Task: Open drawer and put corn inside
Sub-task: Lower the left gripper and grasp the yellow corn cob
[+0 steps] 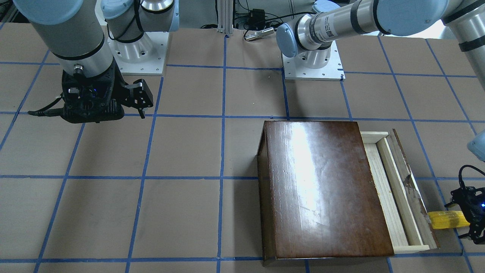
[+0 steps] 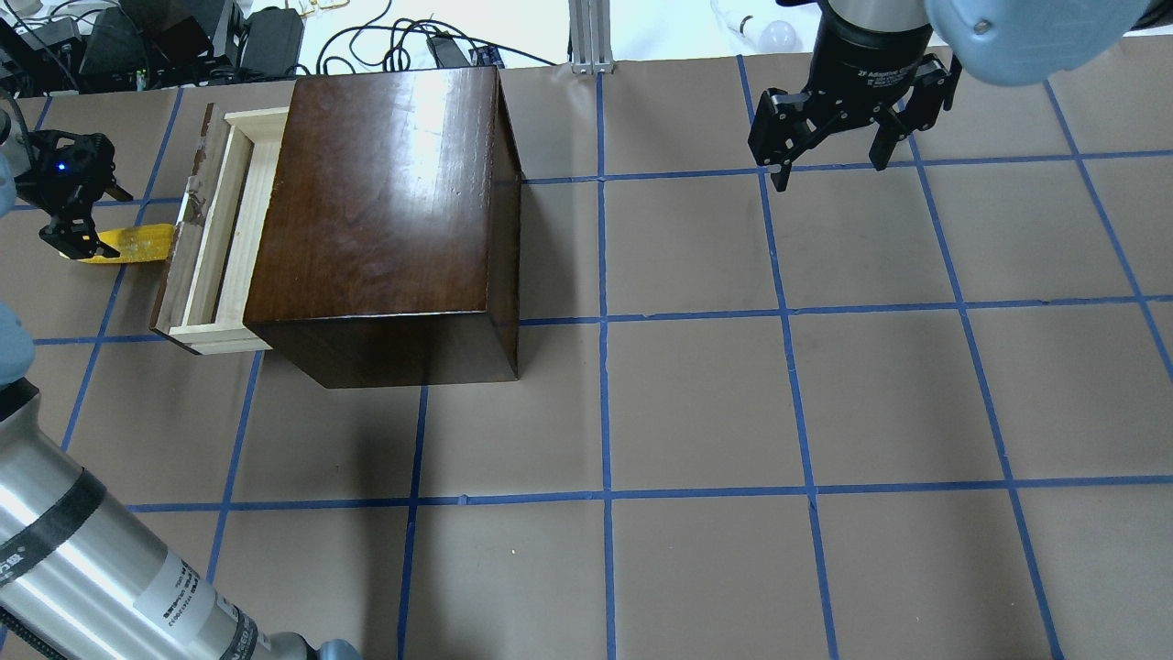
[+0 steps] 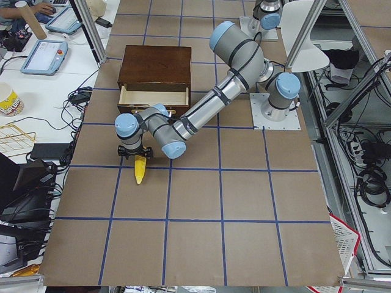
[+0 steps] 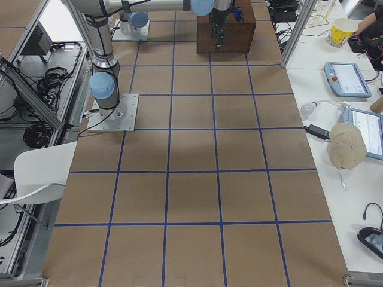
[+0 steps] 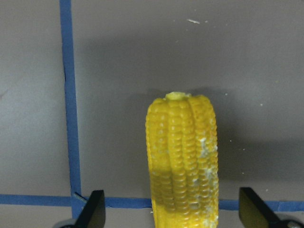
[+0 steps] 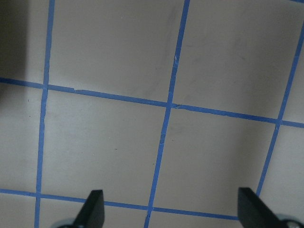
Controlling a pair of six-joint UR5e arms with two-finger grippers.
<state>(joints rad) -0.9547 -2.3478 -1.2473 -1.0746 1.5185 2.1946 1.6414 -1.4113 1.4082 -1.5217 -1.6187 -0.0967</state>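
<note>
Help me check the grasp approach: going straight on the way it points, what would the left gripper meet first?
The corn, lying between the left gripper's open fingers; they would probably touch the table either side of it. Height is unclear.

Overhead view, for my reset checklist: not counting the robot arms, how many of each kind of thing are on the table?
Corn: 1
Drawer: 1
Dark wooden box: 1
Total: 3
</note>
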